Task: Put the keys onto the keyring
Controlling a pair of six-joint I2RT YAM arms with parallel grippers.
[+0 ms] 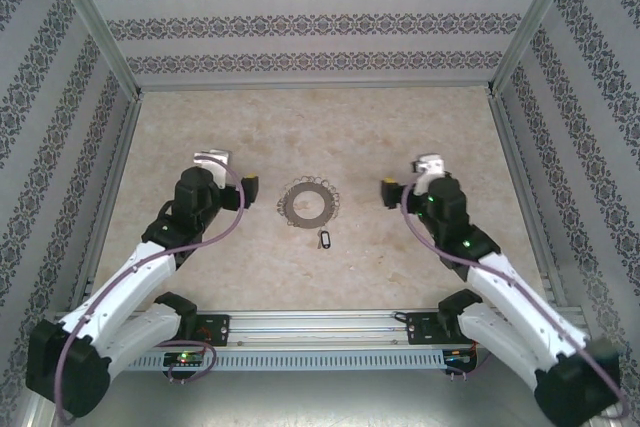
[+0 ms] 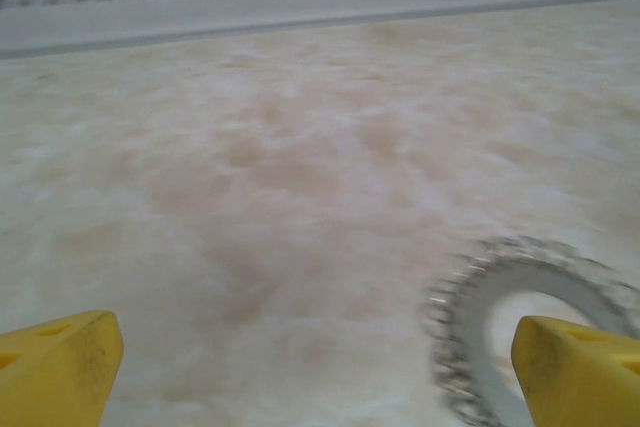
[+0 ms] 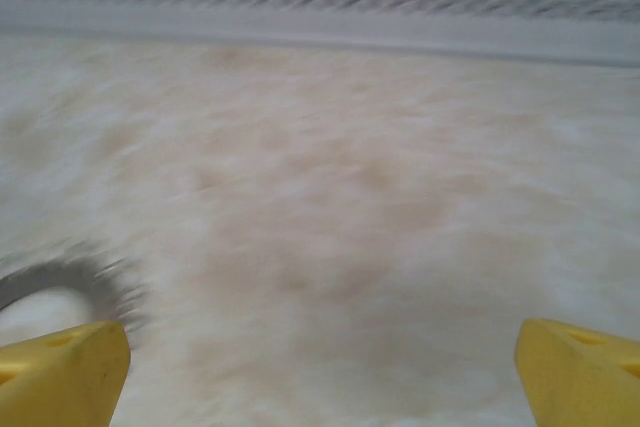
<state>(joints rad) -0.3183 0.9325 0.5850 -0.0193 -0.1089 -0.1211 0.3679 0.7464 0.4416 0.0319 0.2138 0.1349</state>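
Keyring point(image 1: 307, 204): flat at centre of worktop point(image 1: 230, 117), well clear of all edges.
Keys point(image 1: 323, 238): just beside ring on near-edge side, not touching.
Left gripper point(image 1: 249, 188), right gripper point(image 1: 388, 191): flanking ring, jaws wide, holding nothing.
Bare surface toward far edge.

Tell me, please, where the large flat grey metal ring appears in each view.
Top external: large flat grey metal ring at the table's centre, just beyond the small dark oval key.
Left wrist: ring lower right, blurred.
Right wrist: ring at lower left edge, blurred.
Shared landmark: beige marbled tabletop.
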